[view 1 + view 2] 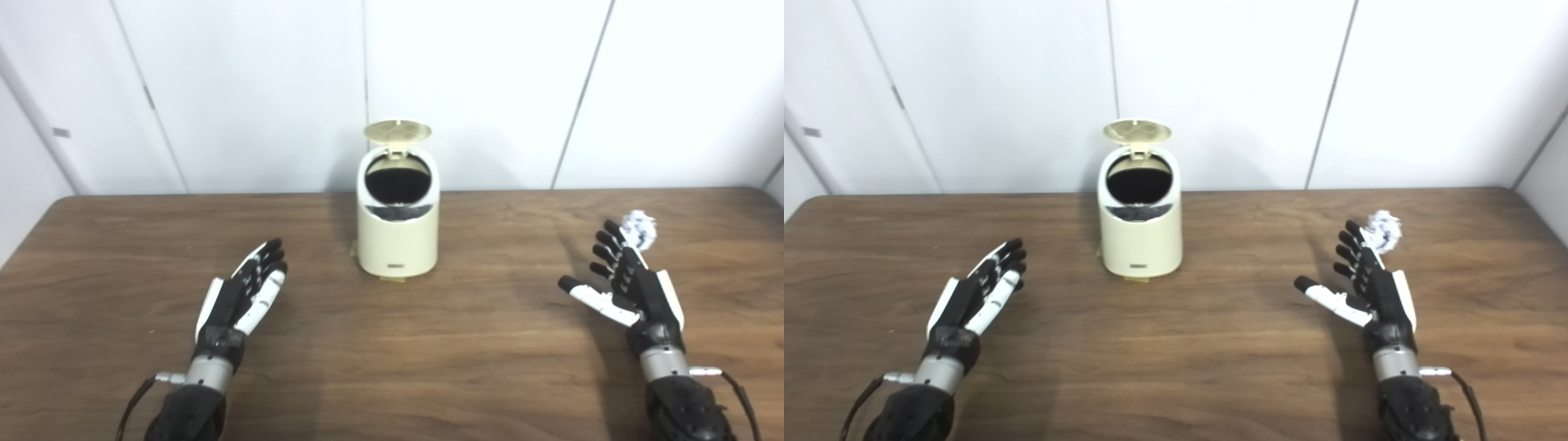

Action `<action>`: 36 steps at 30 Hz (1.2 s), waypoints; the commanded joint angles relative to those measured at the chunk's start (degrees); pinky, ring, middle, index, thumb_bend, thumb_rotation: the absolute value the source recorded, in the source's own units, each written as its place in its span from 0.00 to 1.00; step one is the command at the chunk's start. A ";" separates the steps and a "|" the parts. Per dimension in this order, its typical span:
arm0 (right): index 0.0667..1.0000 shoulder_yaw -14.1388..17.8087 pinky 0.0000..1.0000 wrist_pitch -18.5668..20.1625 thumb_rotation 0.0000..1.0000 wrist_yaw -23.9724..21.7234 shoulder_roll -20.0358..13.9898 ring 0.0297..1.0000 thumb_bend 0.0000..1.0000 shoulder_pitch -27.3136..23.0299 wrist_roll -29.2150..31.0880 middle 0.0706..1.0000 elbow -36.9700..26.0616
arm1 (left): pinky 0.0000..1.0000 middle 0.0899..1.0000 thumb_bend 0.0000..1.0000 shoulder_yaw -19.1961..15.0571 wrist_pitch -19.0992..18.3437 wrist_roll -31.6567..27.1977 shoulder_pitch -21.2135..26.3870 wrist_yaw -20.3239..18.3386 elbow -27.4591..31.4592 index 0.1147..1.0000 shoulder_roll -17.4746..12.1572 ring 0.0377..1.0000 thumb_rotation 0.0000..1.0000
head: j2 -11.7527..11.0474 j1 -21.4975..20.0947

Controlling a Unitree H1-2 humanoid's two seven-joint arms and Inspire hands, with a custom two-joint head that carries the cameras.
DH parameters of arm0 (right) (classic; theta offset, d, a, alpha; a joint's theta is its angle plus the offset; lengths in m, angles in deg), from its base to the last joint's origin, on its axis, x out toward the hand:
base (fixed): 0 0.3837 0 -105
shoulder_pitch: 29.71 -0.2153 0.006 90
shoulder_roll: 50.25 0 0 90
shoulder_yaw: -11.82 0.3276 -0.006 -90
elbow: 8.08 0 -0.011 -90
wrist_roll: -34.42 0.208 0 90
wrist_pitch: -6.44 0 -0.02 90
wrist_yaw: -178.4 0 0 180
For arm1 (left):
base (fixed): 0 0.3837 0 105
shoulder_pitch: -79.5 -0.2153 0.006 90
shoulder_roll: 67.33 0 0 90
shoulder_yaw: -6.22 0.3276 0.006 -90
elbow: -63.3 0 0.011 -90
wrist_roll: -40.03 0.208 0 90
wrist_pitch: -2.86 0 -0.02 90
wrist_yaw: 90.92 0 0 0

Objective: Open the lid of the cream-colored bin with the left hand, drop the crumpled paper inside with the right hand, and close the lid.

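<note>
The cream-colored bin [398, 236] stands upright at the middle back of the wooden table [392, 367], its round lid [397, 130] flipped up and the dark inside showing. A white crumpled paper [640, 227] lies on the table at the right, just beyond the fingertips of my right hand [625, 285]. That hand is open, palm facing left, thumb spread, holding nothing. My left hand [248, 291] is open too, fingers straight, well to the left and in front of the bin, touching nothing.
White wall panels [490, 92] rise right behind the table's back edge. Cables hang from both wrists near the bottom of the picture. Bare wood lies between the two hands in front of the bin.
</note>
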 commanded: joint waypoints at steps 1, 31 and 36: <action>0.90 0.85 0.80 0.54 0.24 0.71 -1.78 0.86 0.79 -2.34 -1.10 0.88 -4.46 | 0.89 0.90 0.39 0.15 2.57 -1.14 1.23 -0.13 0.05 0.95 -0.16 0.89 0.68 | 0.00 -0.65; 0.91 -2.52 0.83 19.17 0.11 -3.91 -18.40 0.90 0.85 -15.36 -18.52 0.90 2.48 | 0.91 0.93 0.32 0.84 3.09 -2.88 1.05 -2.32 -1.10 0.98 -6.02 0.93 0.64 | -1.97 -12.60; 0.90 -7.75 0.81 19.40 0.11 -6.35 -21.52 0.88 0.88 -19.54 -21.07 0.89 9.82 | 0.90 0.93 0.32 1.30 2.01 -2.25 0.59 -2.15 0.58 0.98 -6.11 0.92 0.64 | -1.71 -12.65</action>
